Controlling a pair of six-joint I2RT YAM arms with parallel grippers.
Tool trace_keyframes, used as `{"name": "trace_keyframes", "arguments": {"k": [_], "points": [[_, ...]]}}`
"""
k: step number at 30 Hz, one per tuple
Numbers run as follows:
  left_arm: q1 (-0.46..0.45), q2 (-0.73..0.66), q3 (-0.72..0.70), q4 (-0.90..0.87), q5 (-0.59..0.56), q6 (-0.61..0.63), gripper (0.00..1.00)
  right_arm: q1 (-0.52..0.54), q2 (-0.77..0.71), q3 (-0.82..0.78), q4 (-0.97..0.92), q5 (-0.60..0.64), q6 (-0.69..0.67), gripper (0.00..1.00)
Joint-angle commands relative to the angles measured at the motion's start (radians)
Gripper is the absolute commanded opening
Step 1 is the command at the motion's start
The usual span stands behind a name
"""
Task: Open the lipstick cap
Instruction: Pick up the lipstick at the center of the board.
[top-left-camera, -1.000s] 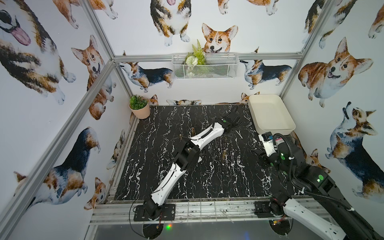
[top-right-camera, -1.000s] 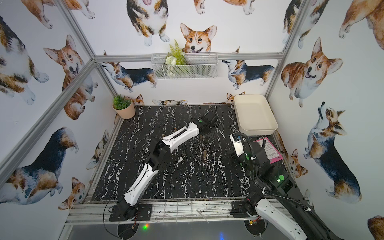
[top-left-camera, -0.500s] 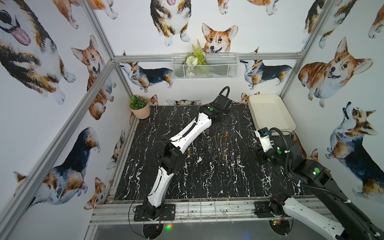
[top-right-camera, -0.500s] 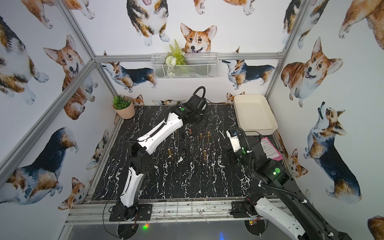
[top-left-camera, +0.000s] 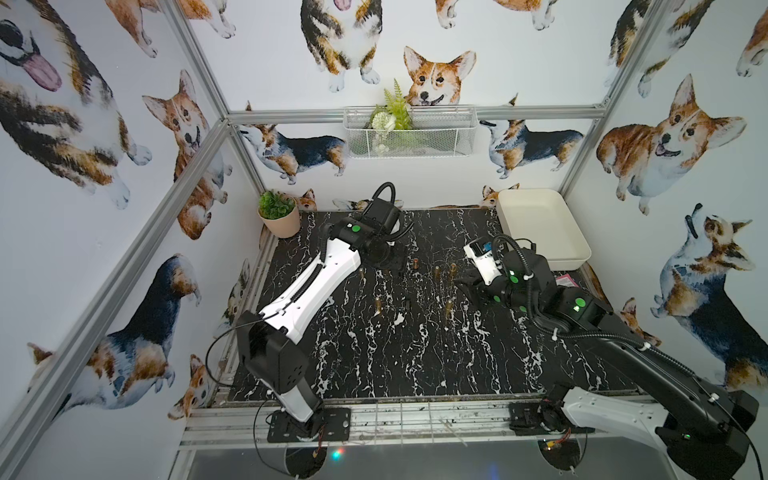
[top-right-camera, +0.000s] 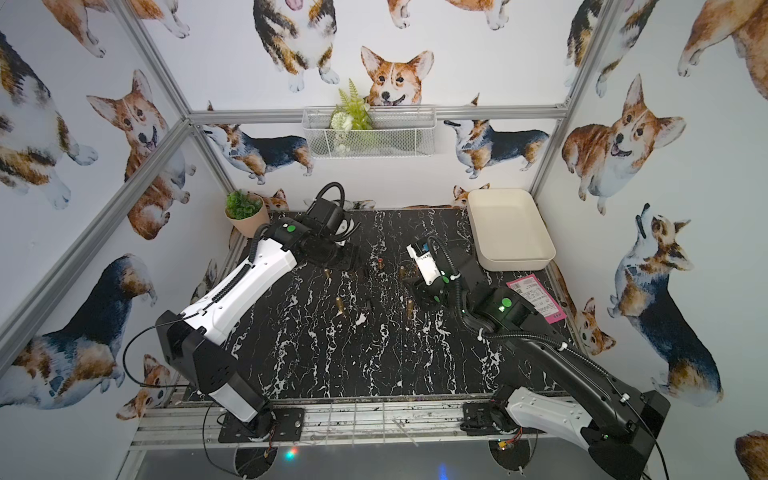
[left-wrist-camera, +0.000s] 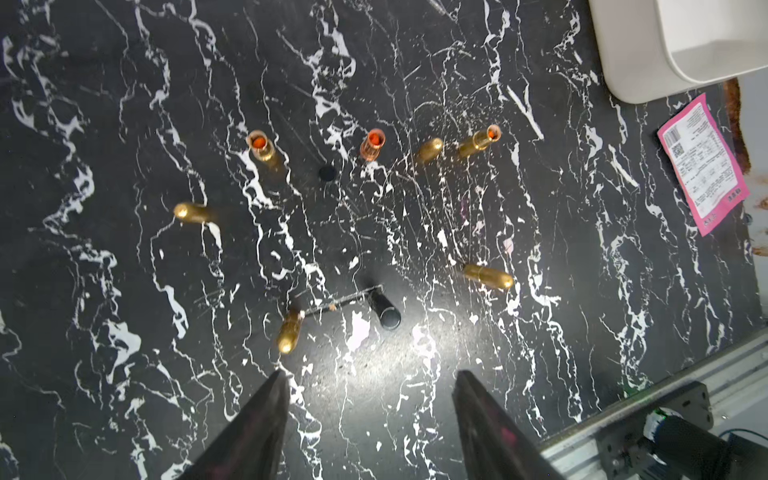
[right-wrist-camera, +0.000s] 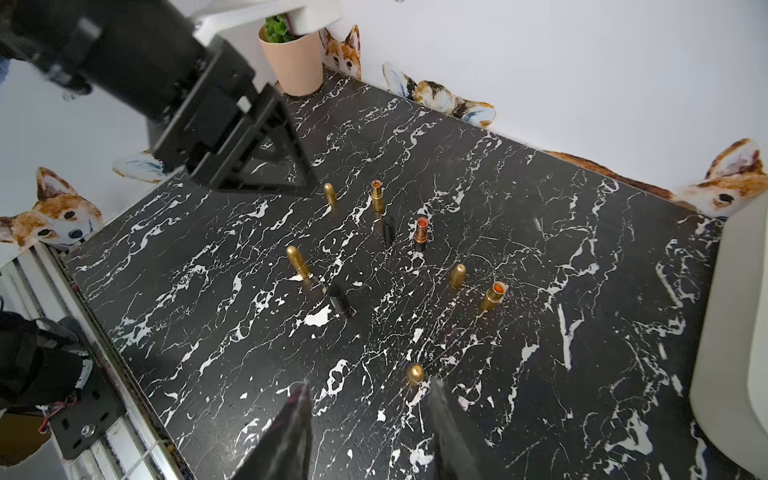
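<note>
your left gripper (left-wrist-camera: 370, 380) hangs over the far part of the black marble table (top-left-camera: 415, 365), jaws well apart and nothing between them; your right gripper (right-wrist-camera: 370, 388) hovers nearer the white tray (top-left-camera: 540, 232), jaws partly open, also empty. the tray fills the far right corner, a potted plant (top-left-camera: 279, 216) the far left one, and a pink slip (left-wrist-camera: 702, 166) lies on the table beside the tray. mid-table stands a loose cluster, each piece apart from the next: a copper tube (left-wrist-camera: 372, 143) and two gold open tubes (left-wrist-camera: 261, 145) (left-wrist-camera: 480, 140) show orange at the top, two black pieces (left-wrist-camera: 386, 309) (left-wrist-camera: 327, 172) stand among them, and four round-topped gold tubes (left-wrist-camera: 193, 212) look capped. the nearest gold lipstick (right-wrist-camera: 414, 372) stands just beyond your right gripper, off to one side of the gap, touching neither jaw. expect it to be light, rigid and slick: a narrow polished shell on a small base that will likely tip at a sideways nudge and squirt out of a pinch on the dome. you would do best to clamp the lower body with one gripper, take the cap (left-wrist-camera: 500, 281) on its straight wall below the rounding with the other, then pull along the axis. the seam between cap and body is too small to make out, so judge your height by the open tubes beside it.
</note>
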Motion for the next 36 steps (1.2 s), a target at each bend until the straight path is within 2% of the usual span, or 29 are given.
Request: {"name": "trace_keyframes", "arguments": {"k": [1,7,14,28,36], "points": [[0.028,-0.054,-0.088,-0.058,0.059,-0.005,0.65,0.036,0.056,0.033,0.087,-0.027,0.009,0.48],[0.039,-0.108,-0.243,-0.020,0.070,-0.013,0.64,0.060,0.129,0.036,0.128,-0.030,0.023,0.48],[0.059,-0.068,-0.333,0.042,0.061,0.007,0.63,0.068,0.152,0.029,0.125,-0.030,0.035,0.48],[0.083,0.142,-0.259,0.060,0.047,0.048,0.56,0.069,0.127,0.028,0.073,0.009,0.000,0.48],[0.097,0.181,-0.254,0.060,0.032,0.052,0.53,0.069,0.133,0.026,0.071,0.009,-0.014,0.48]]}}
